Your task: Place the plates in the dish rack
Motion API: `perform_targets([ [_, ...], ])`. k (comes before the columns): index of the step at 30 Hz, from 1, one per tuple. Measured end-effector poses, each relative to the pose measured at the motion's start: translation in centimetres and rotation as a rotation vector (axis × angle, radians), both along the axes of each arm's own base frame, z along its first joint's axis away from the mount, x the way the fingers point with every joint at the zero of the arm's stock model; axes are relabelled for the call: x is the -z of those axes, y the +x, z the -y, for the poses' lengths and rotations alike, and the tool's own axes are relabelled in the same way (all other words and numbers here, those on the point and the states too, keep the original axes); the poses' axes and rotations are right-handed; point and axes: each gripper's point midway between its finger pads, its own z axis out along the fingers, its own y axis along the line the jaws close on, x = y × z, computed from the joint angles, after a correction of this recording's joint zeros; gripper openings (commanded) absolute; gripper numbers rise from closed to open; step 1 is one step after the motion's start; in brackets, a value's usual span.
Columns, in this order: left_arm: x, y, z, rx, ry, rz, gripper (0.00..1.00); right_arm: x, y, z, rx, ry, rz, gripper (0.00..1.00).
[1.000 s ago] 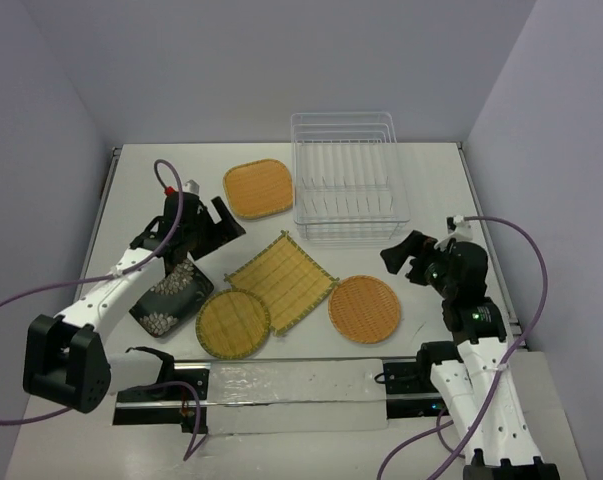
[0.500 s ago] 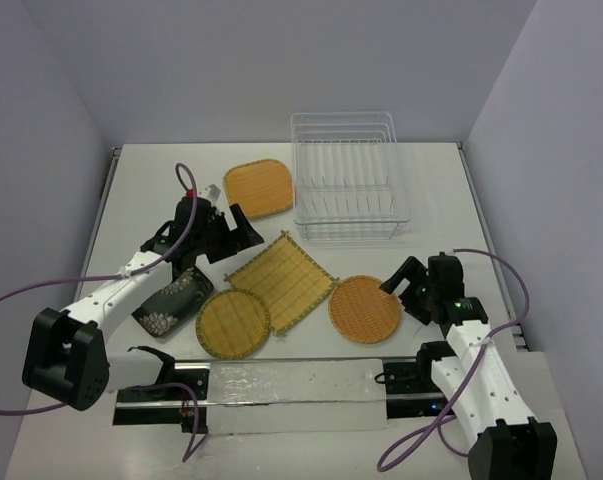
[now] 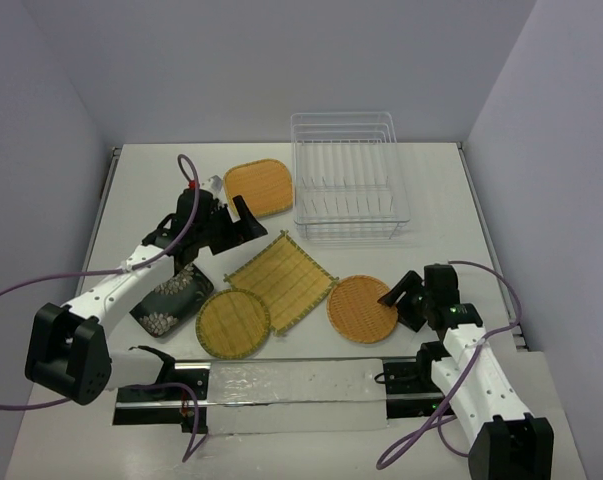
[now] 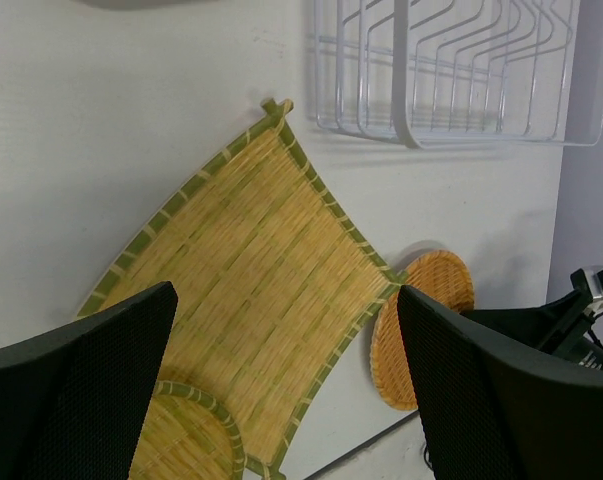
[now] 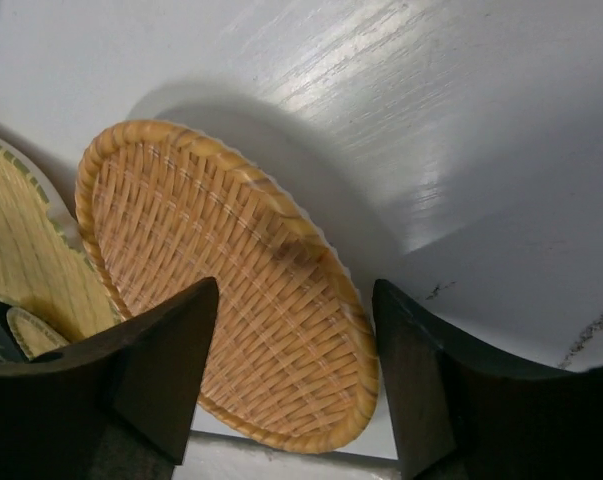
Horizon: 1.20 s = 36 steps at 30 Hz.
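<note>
The clear wire dish rack [image 3: 349, 178] stands empty at the back. The orange rounded-square plate [image 3: 259, 187] lies left of it. The yellow square plate [image 3: 281, 280], the yellow round plate [image 3: 232, 322] and the orange round plate [image 3: 362, 309] lie in the middle, and the black floral plate [image 3: 171, 298] at the left. My left gripper [image 3: 243, 226] is open and hovers above the yellow square plate's [image 4: 251, 270] left corner. My right gripper [image 3: 393, 300] is open and low, its jaws straddling the right edge of the orange round plate [image 5: 231, 310].
The rack [image 4: 461, 70] shows at the top of the left wrist view. A metal rail with a clear strip [image 3: 281, 382] runs along the near edge between the arm bases. Walls close in the table on the left, back and right.
My right gripper has dropped and moved toward the near side of the table, to the orange round plate's right edge. My left gripper has moved right, away from the black floral plate, toward the yellow square plate.
</note>
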Motion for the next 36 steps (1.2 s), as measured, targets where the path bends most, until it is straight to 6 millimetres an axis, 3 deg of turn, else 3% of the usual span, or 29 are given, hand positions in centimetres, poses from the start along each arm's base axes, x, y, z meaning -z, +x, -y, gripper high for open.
perform_targets([
  [5,-0.2,0.9,0.6,0.012,0.000,0.008,0.99,0.4,-0.6,-0.7,-0.034,0.034,-0.008,0.44],
  [9,0.1,0.8,1.2,0.029,0.001,0.001,0.99,1.0,-1.4,-1.2,-0.062,0.053,-0.042,0.19],
  [13,0.1,0.4,1.8,0.048,0.002,0.002,0.99,-0.3,-0.8,-2.3,-0.101,0.107,0.026,0.00],
  [27,-1.3,0.0,2.1,0.053,-0.003,0.045,0.99,-4.3,-0.1,-3.2,-0.215,0.111,0.282,0.00],
  [36,-1.2,-0.1,2.2,0.058,0.002,0.047,0.99,-8.9,0.0,-5.3,-0.351,0.194,0.402,0.00],
])
